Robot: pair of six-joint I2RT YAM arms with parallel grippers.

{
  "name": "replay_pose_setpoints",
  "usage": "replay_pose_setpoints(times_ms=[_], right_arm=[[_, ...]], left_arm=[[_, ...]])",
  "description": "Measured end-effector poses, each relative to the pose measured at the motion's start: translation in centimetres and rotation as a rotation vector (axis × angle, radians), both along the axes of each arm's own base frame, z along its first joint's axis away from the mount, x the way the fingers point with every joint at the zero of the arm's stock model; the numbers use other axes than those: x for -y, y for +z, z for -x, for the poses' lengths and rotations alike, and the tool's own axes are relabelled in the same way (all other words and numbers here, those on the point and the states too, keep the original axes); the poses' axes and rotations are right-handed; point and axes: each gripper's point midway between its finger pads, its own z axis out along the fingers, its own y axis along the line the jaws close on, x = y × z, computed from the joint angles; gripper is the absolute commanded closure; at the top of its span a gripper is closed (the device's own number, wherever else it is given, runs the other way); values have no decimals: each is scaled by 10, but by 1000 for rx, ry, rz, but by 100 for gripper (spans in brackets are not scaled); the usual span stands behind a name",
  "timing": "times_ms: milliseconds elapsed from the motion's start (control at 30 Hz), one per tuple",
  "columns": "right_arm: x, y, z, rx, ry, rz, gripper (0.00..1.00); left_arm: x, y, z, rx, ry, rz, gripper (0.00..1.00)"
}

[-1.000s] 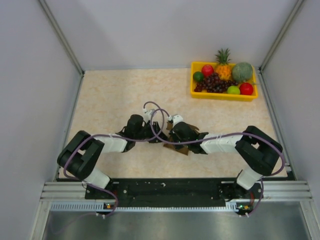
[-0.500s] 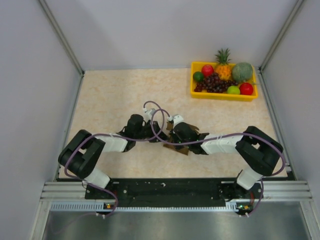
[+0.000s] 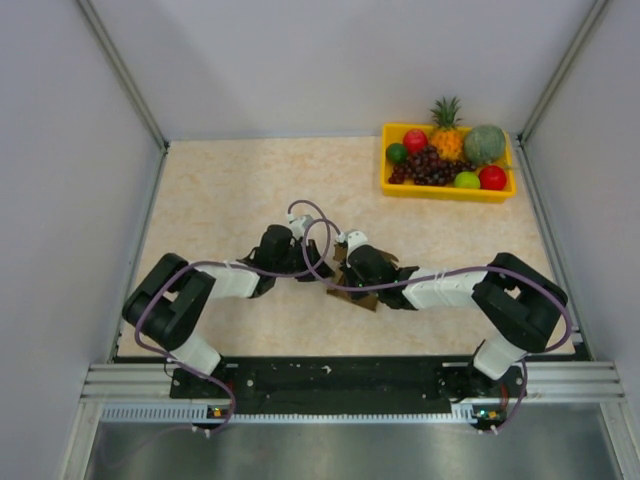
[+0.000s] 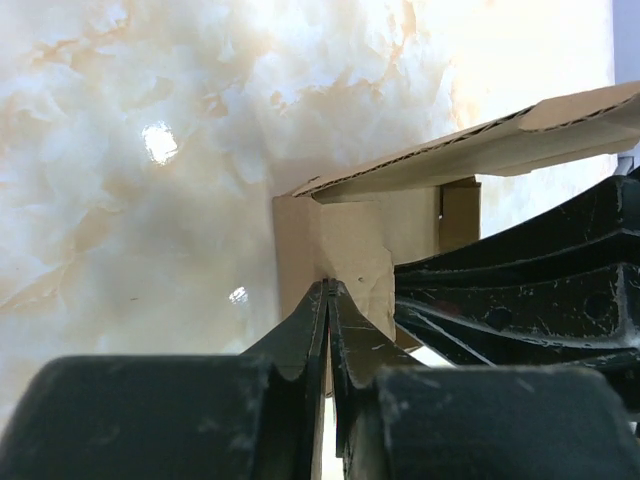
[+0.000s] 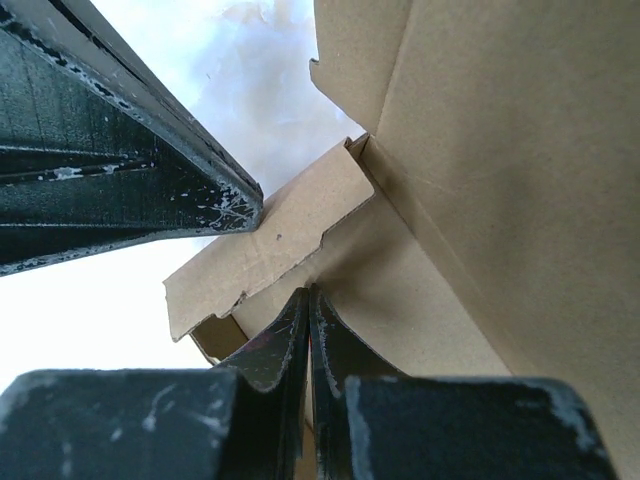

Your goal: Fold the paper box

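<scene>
From above, the paper box (image 3: 363,298) is little more than brown slivers showing past the two wrists that meet over it on the table (image 3: 210,200). The arms and a looping purple cable (image 3: 315,235) cover most of the box, so its shape cannot be read there. The wrist cameras supply what that view hides. The left wrist view shows the left gripper (image 4: 327,292) closed tight, its fingers pinching the thin edge of an upright cardboard panel. A longer flap juts out above that panel and runs off the right edge of the picture, its corrugated edge plain to see. The right wrist view shows the right gripper (image 5: 308,297) likewise pinched together on a panel of the box, just below a notched tab, while a broad inner wall fills the right side and is cut off by the frame. Each wrist view also catches the other gripper's black ribbed finger just beside the box. Only the overhead view shows the yellow fruit tray (image 3: 447,190) — well apart from the box, beyond it and to its right.
</scene>
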Motion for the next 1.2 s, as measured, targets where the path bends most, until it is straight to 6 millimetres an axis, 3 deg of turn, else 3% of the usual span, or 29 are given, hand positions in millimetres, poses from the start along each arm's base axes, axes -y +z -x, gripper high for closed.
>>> replay_pose_setpoints(times_ms=[133, 167, 267, 400, 867, 1200], right_arm=[[0, 0, 0, 0, 2, 0, 100], [0, 0, 0, -1, 2, -1, 100], [0, 0, 0, -1, 4, -1, 100], [0, 0, 0, -2, 3, -1, 100], [13, 2, 7, -22, -33, 17, 100], [28, 23, 15, 5, -26, 21, 100]], left_arm=[[1, -3, 0, 13, 1, -37, 82], [1, -3, 0, 19, 4, -53, 75], [1, -4, -2, 40, 13, -111, 64], [-4, -8, -5, 41, 34, -162, 56], [9, -9, -1, 47, -31, -154, 57], [11, -9, 9, 50, -54, -131, 55]])
